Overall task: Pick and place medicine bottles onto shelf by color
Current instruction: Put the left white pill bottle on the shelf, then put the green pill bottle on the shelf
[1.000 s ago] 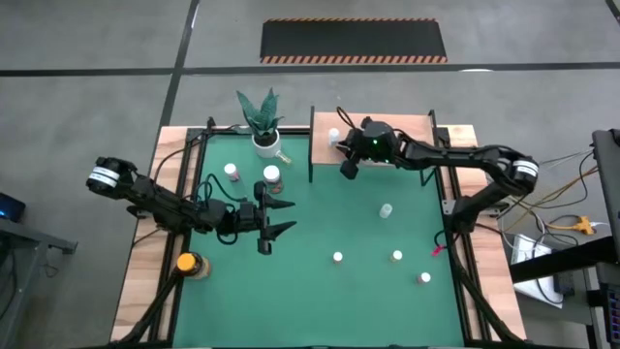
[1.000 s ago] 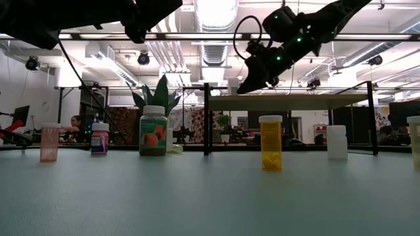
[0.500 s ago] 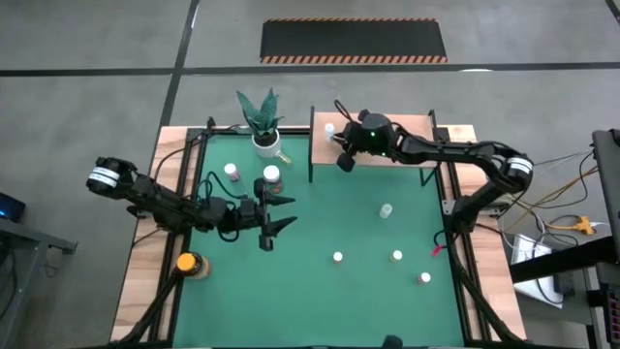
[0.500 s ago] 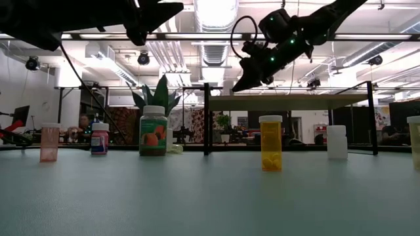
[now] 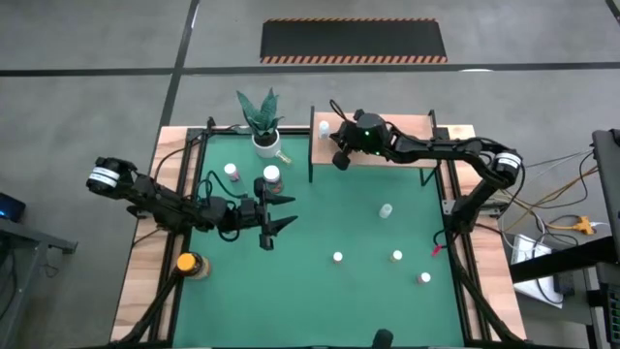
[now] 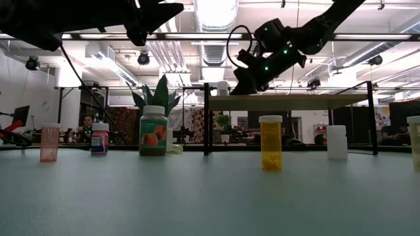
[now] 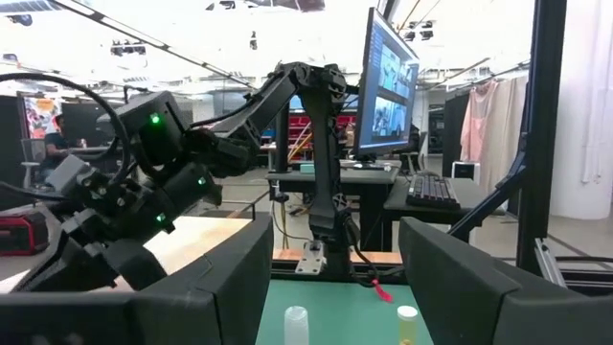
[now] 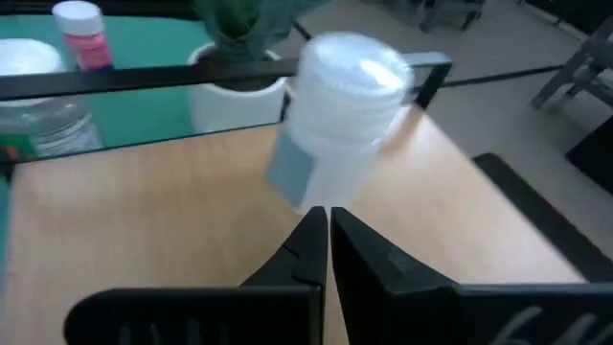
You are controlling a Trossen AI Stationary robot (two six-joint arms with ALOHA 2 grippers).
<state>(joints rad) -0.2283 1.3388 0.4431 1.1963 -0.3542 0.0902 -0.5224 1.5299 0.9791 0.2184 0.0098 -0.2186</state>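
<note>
A: Wooden shelf point(image 5: 387, 155) stands at the far right of the green mat point(image 5: 320, 291), and the right gripper point(image 5: 338, 161) hangs over its left end. What do its fingers do?

B: They are pressed together, with nothing between them. In the right wrist view the two dark fingertips point(image 8: 326, 240) meet just in front of a white-capped clear bottle point(image 8: 340, 120), which stands on the shelf board near its far corner. The same bottle shows from above as a small white dot point(image 5: 324, 127).

A: And the left gripper point(image 5: 279, 214)?

B: It hovers over the left half of the mat with its fingers spread and empty, pointing toward the middle of the table.

A: Where are the other bottles?

B: Several are on the mat. A pink bottle point(image 6: 49, 142), a small one with a pink label point(image 6: 100, 138), and a green bottle with an orange picture point(image 6: 153, 131) stand on the left side. A yellow bottle with a white cap point(image 6: 270, 143) and a white bottle point(image 6: 336, 141) stand toward the right. A larger amber bottle point(image 5: 188, 263) sits on the mat near its left edge. A potted plant point(image 5: 263, 121) stands by the shelf's left leg.
</note>
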